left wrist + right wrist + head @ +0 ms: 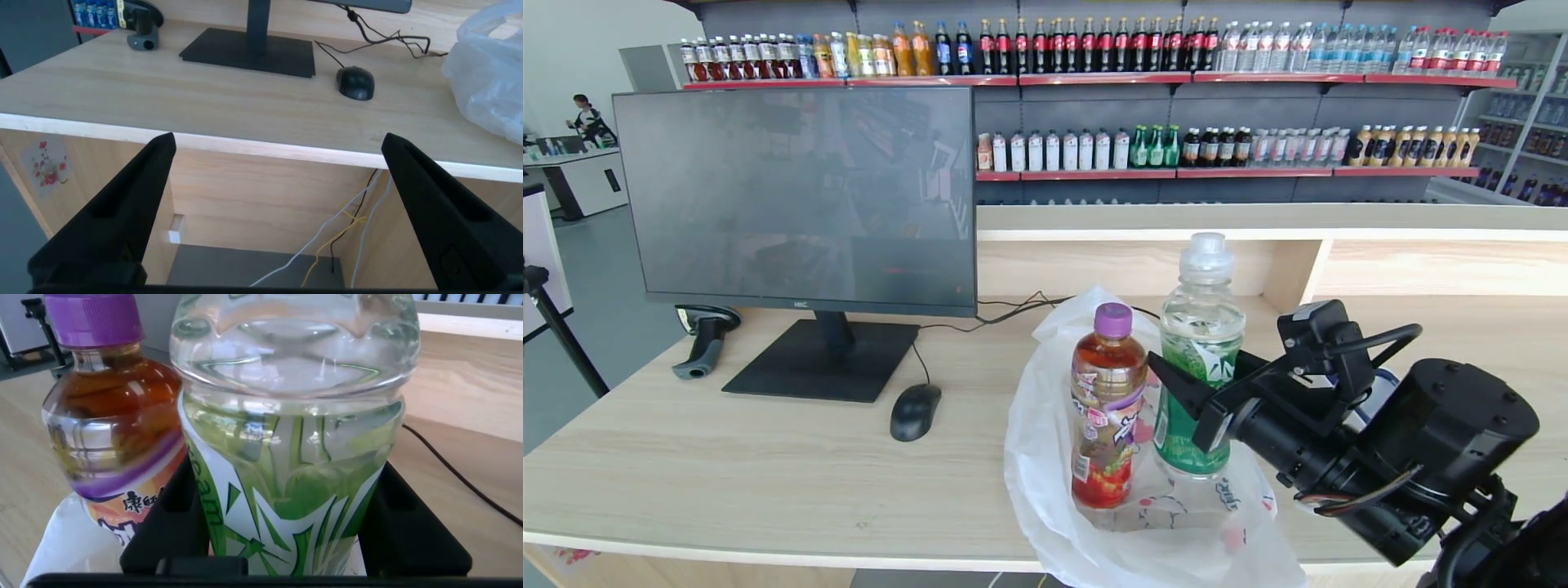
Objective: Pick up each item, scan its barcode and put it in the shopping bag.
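plastic, full of liquid so probably hefty and slick | green-label bottle (1199, 359) upright in the shopping bag (1045, 457), close beside tea bottle (1107, 408) | right gripper (1188, 380) clamped round its label band (stiffest spot, i reckon) | left gripper (278, 143) gaping, holding nothing

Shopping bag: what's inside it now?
Two upright bottles: a purple-capped tea bottle and a green-label bottle, side by side. Crumpled plastic of the bag hides whatever may lie low behind them.

Black right arm (1380, 457) stretched forward and level, its black two-fingered right gripper (1186, 390) clamped on a clear green-labelled plastic bottle (1201, 343) upright between its fingers (176, 518), black left gripper (278, 212) level, fingers wide apart
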Robot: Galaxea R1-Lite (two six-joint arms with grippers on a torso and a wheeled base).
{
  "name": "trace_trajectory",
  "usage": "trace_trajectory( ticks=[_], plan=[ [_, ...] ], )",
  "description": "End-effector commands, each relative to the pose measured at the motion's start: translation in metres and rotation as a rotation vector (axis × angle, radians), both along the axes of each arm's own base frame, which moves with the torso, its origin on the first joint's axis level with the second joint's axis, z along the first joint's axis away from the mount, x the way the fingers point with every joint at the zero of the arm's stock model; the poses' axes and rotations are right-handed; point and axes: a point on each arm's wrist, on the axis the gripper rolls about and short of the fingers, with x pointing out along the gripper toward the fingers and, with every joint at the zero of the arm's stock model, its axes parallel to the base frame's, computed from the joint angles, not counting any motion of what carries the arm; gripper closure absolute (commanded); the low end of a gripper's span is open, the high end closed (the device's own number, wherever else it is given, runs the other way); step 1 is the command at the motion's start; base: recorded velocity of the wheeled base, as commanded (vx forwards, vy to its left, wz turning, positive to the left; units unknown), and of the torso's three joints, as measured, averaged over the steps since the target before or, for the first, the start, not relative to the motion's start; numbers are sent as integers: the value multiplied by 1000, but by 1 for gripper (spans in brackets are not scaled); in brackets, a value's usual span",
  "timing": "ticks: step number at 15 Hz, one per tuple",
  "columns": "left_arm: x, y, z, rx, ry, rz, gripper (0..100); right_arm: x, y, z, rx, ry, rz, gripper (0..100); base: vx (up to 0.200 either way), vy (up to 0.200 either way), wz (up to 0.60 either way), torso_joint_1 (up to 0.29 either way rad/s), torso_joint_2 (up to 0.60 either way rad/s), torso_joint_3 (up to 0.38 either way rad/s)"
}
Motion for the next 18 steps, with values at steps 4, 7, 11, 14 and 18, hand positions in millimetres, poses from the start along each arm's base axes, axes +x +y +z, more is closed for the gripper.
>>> trace_trajectory(
  ticks=[4,7,11,14,18],
  plan=[
    [0,0,0,-1,-2,1,0,-1,-3,-11,-48,26,-8,100,0,0,0,0,0,0],
    [0,0,0,-1,-2,0,0,-8,-8,-16,-68,55,-9,100,0,0,0,0,0,0],
    [0,0,0,-1,0,0,0,-20,-16,-18,-82,72,-8,100,0,0,0,0,0,0],
    [0,0,0,-1,-2,0,0,-23,-18,-19,-88,80,-7,100,0,0,0,0,0,0],
    [0,0,0,-1,0,0,0,-29,-22,-22,-101,99,-7,100,0,0,0,0,0,0]
  ],
)
